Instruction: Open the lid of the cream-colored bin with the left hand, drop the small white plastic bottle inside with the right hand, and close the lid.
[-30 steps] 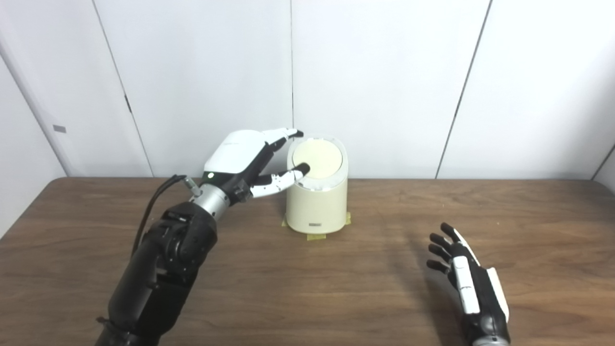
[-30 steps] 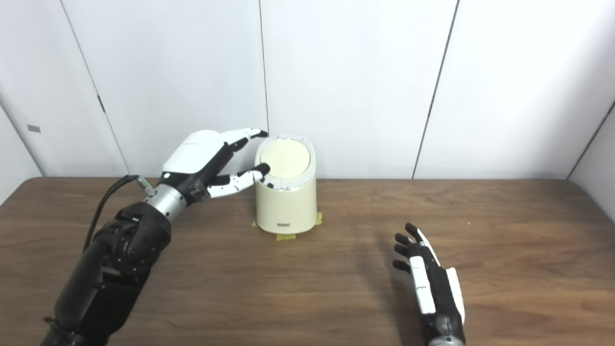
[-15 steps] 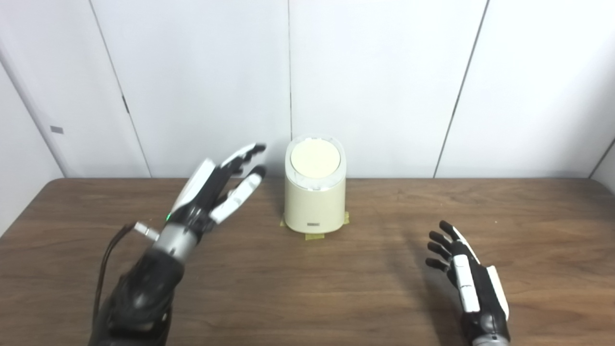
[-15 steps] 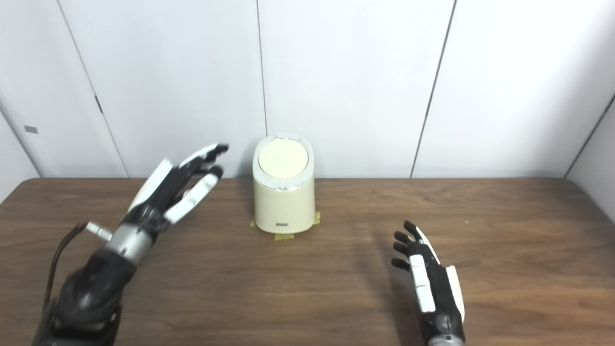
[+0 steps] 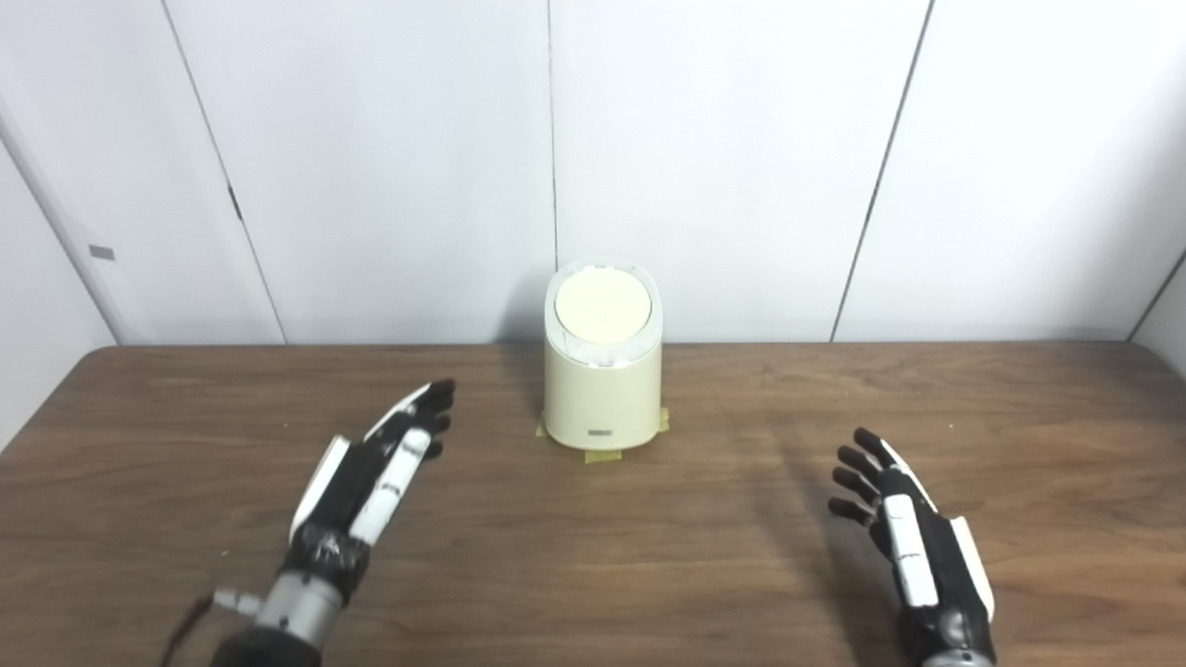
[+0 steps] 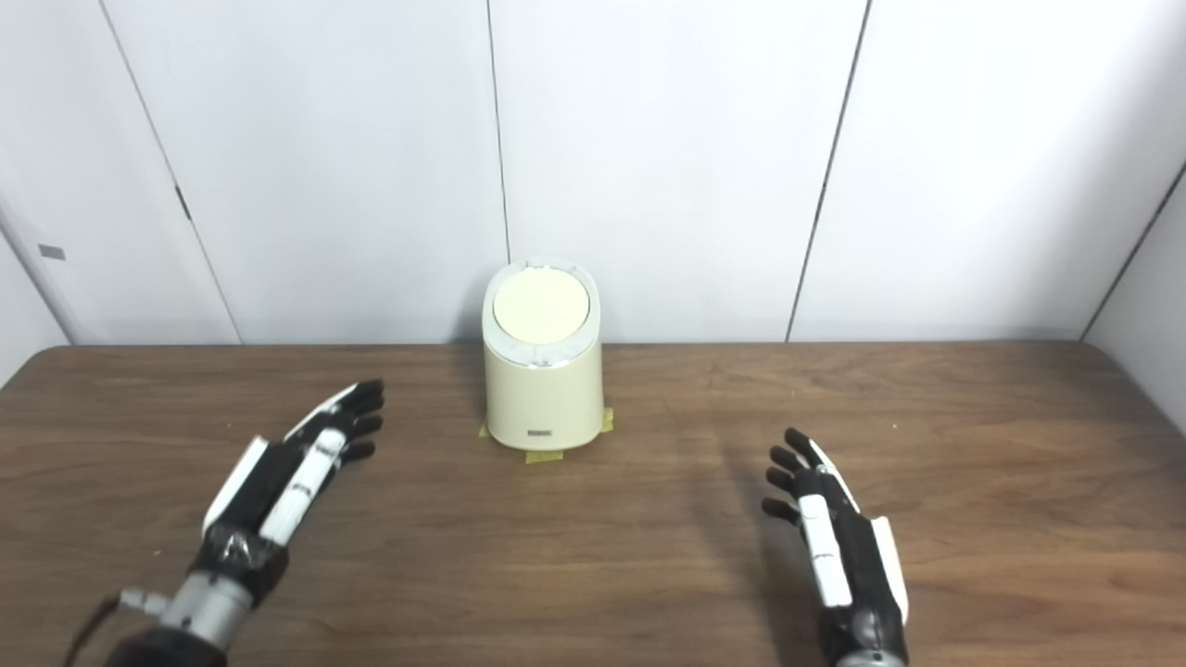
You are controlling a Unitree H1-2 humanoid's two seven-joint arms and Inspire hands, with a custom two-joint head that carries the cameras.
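The cream-colored bin (image 5: 602, 371) stands lid (image 5: 602, 307) down, ahead and right of the left hand (image 5: 375, 472), which hangs open above the bench (image 5: 593, 556). The right hand (image 5: 903, 547) is empty too. No bottle shows. The lid looks light, rigid, smooth; lift at its rim.

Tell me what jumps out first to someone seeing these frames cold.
The cream-colored bin stands alone at the far middle of the wooden table, lid shut, with yellow tape at its base. Two black-and-white robot hands flank it nearer the camera, the left hand and the right hand, both open and holding nothing. No white bottle shows anywhere.
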